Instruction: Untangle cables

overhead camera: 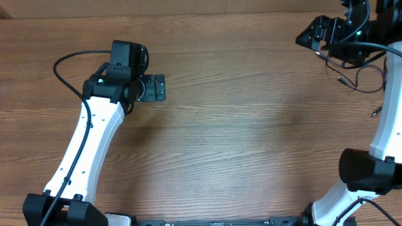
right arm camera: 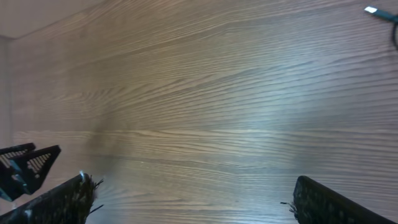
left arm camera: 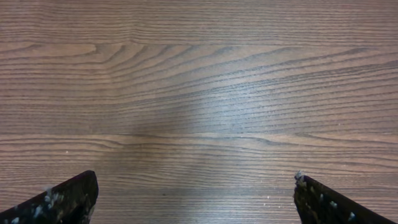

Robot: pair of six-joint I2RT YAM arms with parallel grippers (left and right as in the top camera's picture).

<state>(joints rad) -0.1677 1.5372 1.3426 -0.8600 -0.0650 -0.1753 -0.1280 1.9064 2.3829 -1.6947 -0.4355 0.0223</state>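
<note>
The cables [overhead camera: 359, 86] are lying in the overhead view as thin black loops near the tabletop's [overhead camera: 239, 144] far right corner, trailing toward its right edge, with small plugs [overhead camera: 341, 80] showing at the ends. The strands are crossing one another there, though whether they are knotted is too small to tell. The right gripper [overhead camera: 312, 36] is hovering just beside them, its jaws standing wide with nothing between them. The left gripper [overhead camera: 152, 88] is waiting well apart, toward the left edge, also wide open and empty.

In the left wrist view, the two fingers [left arm camera: 62, 199] are framing only bare wood grain; no cord is showing.

In the right wrist view, the jaws are gaping over bare wood, and one cable end with a pale plug [right arm camera: 371, 9] is peeking in at the picture's upper right, clear of the fingers.

Judging from this, the untangling is looking barely begun. No strand is being held, nothing is lying separated out at the middle of the tabletop, and every cord is waiting to be picked out and drawn apart.
</note>
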